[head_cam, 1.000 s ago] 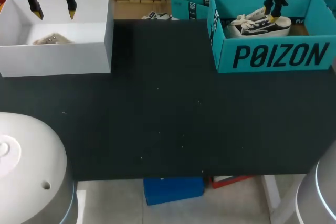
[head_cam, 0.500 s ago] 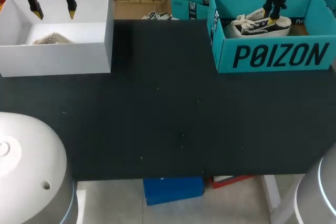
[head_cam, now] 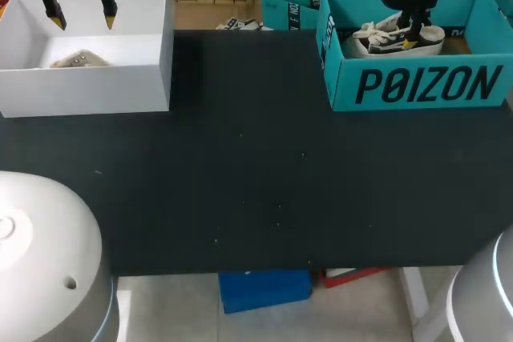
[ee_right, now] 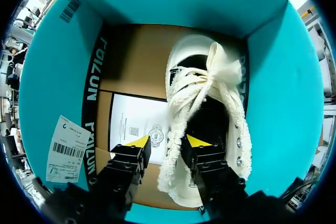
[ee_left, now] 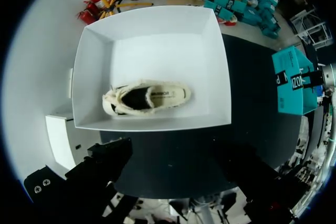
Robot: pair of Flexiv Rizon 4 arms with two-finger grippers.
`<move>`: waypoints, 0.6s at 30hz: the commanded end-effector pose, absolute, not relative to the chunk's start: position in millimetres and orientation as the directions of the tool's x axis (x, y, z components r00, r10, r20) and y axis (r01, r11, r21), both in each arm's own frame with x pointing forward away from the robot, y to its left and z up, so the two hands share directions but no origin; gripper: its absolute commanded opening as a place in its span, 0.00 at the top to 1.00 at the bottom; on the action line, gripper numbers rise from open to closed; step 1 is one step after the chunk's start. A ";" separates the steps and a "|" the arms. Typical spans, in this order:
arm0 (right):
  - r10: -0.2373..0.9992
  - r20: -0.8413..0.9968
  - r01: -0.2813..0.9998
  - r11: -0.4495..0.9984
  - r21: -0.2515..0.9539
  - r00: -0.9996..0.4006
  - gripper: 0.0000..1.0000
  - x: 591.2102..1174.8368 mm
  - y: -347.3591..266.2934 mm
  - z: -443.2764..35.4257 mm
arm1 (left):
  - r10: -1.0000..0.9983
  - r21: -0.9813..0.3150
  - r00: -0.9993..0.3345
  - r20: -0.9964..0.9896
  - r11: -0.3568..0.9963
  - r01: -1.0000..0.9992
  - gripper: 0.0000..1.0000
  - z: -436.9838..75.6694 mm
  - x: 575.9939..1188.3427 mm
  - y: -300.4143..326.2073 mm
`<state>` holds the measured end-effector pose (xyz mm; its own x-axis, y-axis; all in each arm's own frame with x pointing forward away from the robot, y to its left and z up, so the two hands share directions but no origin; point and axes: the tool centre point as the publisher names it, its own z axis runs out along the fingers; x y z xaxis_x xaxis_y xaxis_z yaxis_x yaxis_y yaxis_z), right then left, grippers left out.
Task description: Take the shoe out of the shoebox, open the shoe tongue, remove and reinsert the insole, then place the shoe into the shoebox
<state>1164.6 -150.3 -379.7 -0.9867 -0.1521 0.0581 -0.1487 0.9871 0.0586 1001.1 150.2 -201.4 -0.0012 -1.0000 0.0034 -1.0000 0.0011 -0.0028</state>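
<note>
Found shoe (ee_right: 206, 66) lying inside teal shoebox (ee_right: 273, 103), right gripper (ee_right: 167, 142) down in it, fingers spread astride the shoe's side wall, apparently set to pinch and lift; noted left gripper (head_cam: 82, 17) spread, clear above white box (head_cam: 88, 86).

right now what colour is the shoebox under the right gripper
Teal, the shoebox; shows best in the right wrist view.

Black desk (head_cam: 256, 190) flecked with pale specks, open white box (head_cam: 88, 90) at its far left corner, cream fleecy shoe (ee_left: 147, 98) alone on the box floor with its dark opening up, white printed sheet (ee_right: 134, 124) flat on brown cardboard, barcode label (ee_right: 65, 150) near it.
</note>
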 end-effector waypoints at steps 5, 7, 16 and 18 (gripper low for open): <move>-0.157 0.080 -0.153 0.987 0.052 -0.984 0.62 1175.8 -154.0 -404.2 | -1.000 -0.001 -0.001 0.002 0.001 -1.000 0.00 -200.7 1000.6 150.2; -0.157 0.085 -0.153 0.987 0.047 -0.984 0.62 1175.3 -153.4 -408.3 | -1.000 -0.001 -0.001 0.002 0.001 -1.000 0.00 -200.7 1000.6 150.2; -0.144 0.093 -0.141 0.989 0.036 -0.985 1.00 1173.1 -154.3 -416.8 | -1.000 -0.001 -0.001 0.002 0.001 -1.000 0.00 -200.7 1000.6 150.2; -0.141 0.090 -0.139 0.990 0.034 -0.986 1.00 1174.1 -155.7 -413.7 | -1.000 -0.001 -0.001 0.002 0.001 -1.000 0.00 -200.7 1000.6 150.2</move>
<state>1168.8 -154.7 -411.2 -0.9870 -0.1417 0.0757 -0.1395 0.9896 0.0339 1001.1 150.2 -201.4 -0.0012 -1.0000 0.0034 -1.0000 0.0012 -0.0028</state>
